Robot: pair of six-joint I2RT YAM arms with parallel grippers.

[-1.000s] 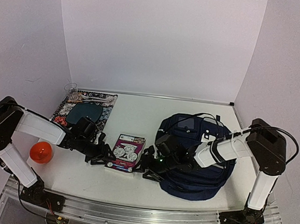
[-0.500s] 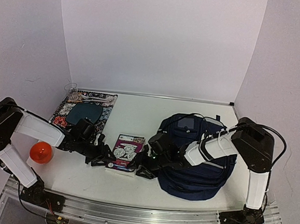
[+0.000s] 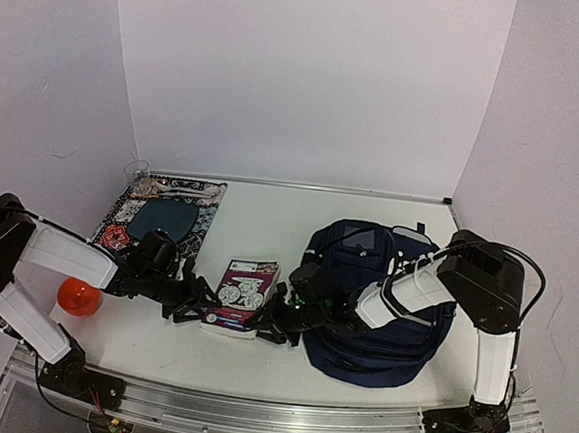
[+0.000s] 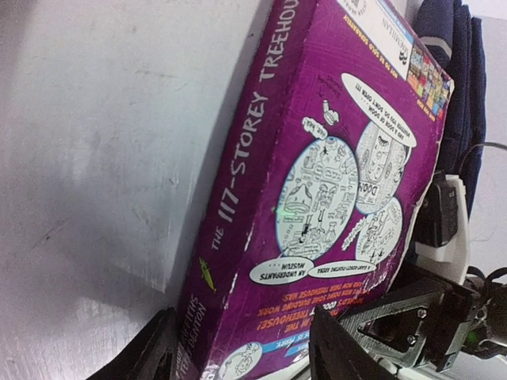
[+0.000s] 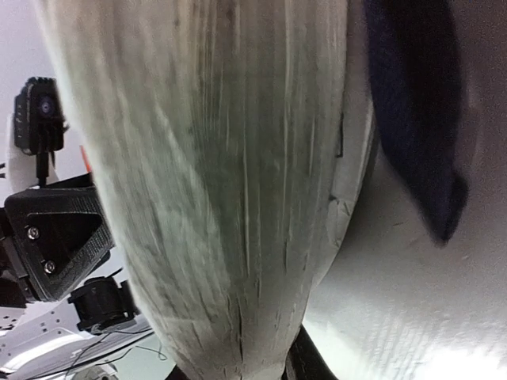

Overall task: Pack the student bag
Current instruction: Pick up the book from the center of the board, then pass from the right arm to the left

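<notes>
Top view: a purple book [image 3: 243,291] lies on the white table [image 3: 269,220] between the two arms. The left gripper [image 3: 195,306] meets its left edge; in the left wrist view its fingers [image 4: 154,352] clamp the spine end, one on each side. The right gripper [image 3: 274,326] reaches the opposite edge; its wrist view is filled by blurred page edges, so whether the jaws are apart or gripping cannot be told. The student bag [image 3: 369,353] lies just right of the book, under the right arm.
</notes>
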